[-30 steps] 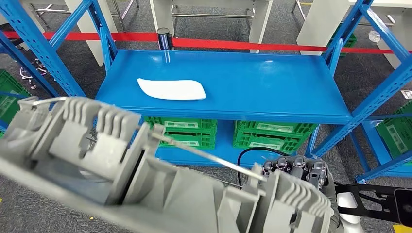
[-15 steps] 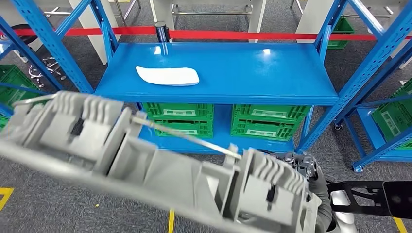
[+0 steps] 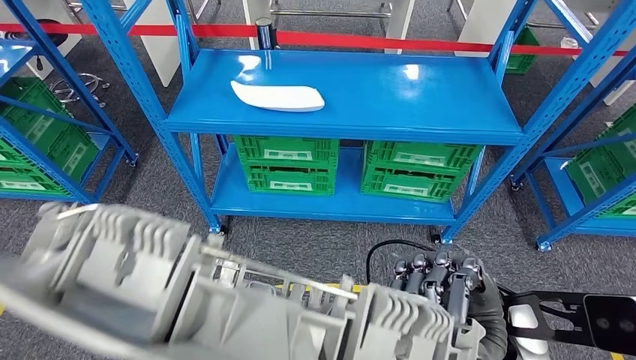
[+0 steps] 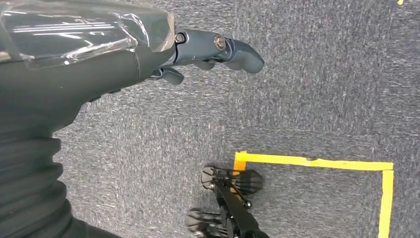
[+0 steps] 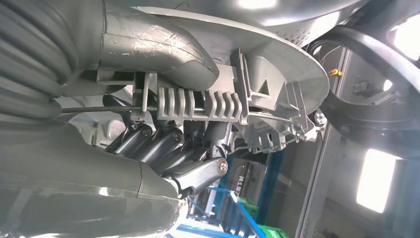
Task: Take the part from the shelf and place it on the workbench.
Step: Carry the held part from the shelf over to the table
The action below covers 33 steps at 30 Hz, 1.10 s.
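A large grey ribbed plastic part (image 3: 187, 300) stretches across the bottom of the head view, close to the camera. My right hand (image 3: 442, 281) grips its right end from below, dark fingers curled over the ribbed edge. In the right wrist view those fingers (image 5: 163, 148) wrap under the part (image 5: 257, 64). My left hand (image 4: 148, 54) hangs over the grey floor with a finger (image 4: 233, 49) stretched out and nothing in it. A white curved part (image 3: 277, 96) lies on the blue shelf (image 3: 420, 101), left of its middle.
Green crates (image 3: 289, 165) fill the shelf's lower level. More blue racks with green crates (image 3: 45, 142) stand at both sides. A red barrier tape (image 3: 420, 41) runs behind the shelf. Yellow floor tape (image 4: 317, 162) marks the carpet below me.
The camera has drawn back from the shelf, which now looks smaller and farther. The grey part sits lower in the picture, still in my right hand.
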Each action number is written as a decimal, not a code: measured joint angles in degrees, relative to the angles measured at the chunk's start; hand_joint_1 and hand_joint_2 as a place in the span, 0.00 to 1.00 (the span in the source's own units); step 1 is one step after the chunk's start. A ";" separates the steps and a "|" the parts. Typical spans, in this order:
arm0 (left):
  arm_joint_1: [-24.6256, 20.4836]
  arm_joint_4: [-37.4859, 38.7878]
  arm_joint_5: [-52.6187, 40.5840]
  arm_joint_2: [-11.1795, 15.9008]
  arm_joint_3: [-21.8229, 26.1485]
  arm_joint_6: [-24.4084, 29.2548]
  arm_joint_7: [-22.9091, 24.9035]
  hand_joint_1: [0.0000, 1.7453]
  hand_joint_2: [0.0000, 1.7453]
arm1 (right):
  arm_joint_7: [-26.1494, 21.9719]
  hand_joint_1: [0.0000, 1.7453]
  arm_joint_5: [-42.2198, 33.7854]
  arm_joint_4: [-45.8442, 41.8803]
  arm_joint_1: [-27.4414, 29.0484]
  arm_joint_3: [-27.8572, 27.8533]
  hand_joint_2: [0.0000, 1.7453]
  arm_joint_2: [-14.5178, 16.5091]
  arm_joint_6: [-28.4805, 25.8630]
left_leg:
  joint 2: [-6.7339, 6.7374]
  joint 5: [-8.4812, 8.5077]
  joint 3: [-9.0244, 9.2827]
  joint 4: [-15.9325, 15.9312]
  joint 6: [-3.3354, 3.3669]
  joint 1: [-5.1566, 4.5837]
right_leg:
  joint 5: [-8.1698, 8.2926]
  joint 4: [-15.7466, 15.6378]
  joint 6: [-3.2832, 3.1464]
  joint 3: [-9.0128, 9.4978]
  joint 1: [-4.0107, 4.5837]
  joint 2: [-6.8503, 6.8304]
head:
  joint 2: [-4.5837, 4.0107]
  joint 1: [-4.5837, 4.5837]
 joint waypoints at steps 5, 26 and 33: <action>-0.33 0.72 -0.19 -0.21 -0.02 0.58 -0.32 0.00 1.00 | -0.15 0.97 0.55 0.22 -0.15 -0.02 1.00 -0.25 -0.26 | -0.05 2.43 -2.90 1.38 -1.13 -0.24 | 0.38 -17.20 -1.13 11.84 0.72 0.05 | 0.00 -0.08; -1.85 0.97 -3.36 0.02 -0.04 1.16 -3.50 0.00 1.00 | 1.00 0.97 1.47 -0.33 -2.06 1.65 1.00 -0.55 -2.50 | 0.00 -2.99 4.41 -1.14 0.03 0.52 | 3.54 -9.87 -1.82 -1.09 0.54 -0.01 | 0.00 -0.31; -2.54 3.45 -4.48 -0.35 -0.07 4.02 -4.32 0.00 1.00 | 1.44 0.97 1.55 -0.32 -2.89 2.42 1.00 -1.18 -2.88 | 0.17 1.67 -2.89 1.01 -0.72 0.48 | 2.00 -9.26 0.88 6.99 -0.03 0.00 | 0.00 -0.17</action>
